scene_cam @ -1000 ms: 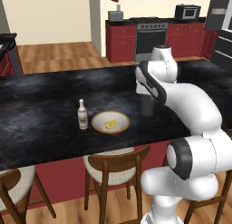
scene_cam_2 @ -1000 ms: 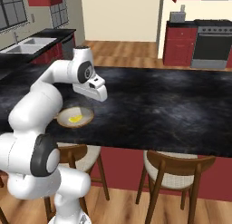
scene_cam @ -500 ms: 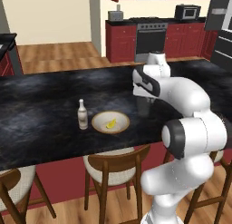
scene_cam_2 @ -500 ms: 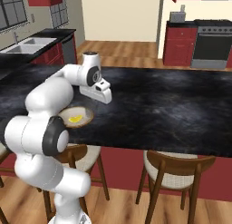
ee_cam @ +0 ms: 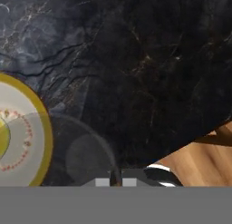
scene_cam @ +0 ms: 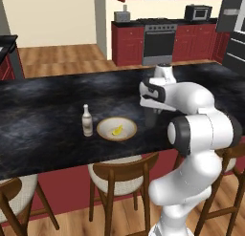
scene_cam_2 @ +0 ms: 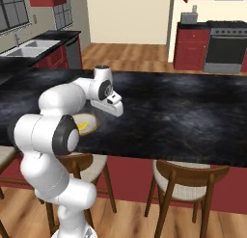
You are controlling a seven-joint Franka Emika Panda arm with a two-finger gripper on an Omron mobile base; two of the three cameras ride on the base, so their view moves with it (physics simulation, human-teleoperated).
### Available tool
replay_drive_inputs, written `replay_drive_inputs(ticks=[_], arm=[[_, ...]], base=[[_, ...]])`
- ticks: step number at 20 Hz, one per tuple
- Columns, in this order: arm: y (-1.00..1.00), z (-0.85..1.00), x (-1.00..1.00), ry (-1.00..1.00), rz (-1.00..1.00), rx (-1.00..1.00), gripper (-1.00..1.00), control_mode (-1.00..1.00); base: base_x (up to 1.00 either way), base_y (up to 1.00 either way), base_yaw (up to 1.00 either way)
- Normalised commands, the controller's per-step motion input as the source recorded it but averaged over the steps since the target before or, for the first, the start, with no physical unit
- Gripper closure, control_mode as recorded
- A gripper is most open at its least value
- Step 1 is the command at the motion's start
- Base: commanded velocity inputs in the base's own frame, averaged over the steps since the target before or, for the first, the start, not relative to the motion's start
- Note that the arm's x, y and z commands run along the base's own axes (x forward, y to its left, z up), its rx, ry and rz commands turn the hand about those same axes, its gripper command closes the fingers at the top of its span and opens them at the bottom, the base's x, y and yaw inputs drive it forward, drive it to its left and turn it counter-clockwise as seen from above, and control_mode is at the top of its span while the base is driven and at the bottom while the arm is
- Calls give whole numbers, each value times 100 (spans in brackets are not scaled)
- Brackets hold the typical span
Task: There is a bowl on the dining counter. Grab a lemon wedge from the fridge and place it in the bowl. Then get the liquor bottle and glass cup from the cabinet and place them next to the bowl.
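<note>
While the lemon wedge (scene_cam: pixel 116 131) lies in the bowl (scene_cam: pixel 103 131) and the liquor bottle (scene_cam: pixel 86 121) stands just beside it, the claw (scene_cam: pixel 152 116) holds a dim translucent glass cup (ee_cam: pixel 68 148) low beside the bowl, apparently clamped on it, over the surface (scene_cam: pixel 43 120).

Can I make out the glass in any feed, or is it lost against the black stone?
Hand view: the glass cup is a faint see-through grey disc over the dining counter, beside the bowl. Left base view: merely a dark smudge; no glare or blur.
</note>
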Motion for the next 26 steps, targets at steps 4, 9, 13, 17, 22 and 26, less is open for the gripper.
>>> replay_drive_inputs(ticks=[4,9,13,17,22,26], arm=[[0,-44,19,0,0,1,100,-100],[0,-46,30,0,0,1,100,-100],[0,-43,41,0,0,0,100,-100],[0,-41,47,0,0,0,100,-100],[0,-30,53,-1,0,0,100,-100],[0,-17,44,-5,0,0,100,-100]], base=[[0,0,0],[0,0,0],[0,0,0],[0,0,0],[0,0,0],[0,0,0]])
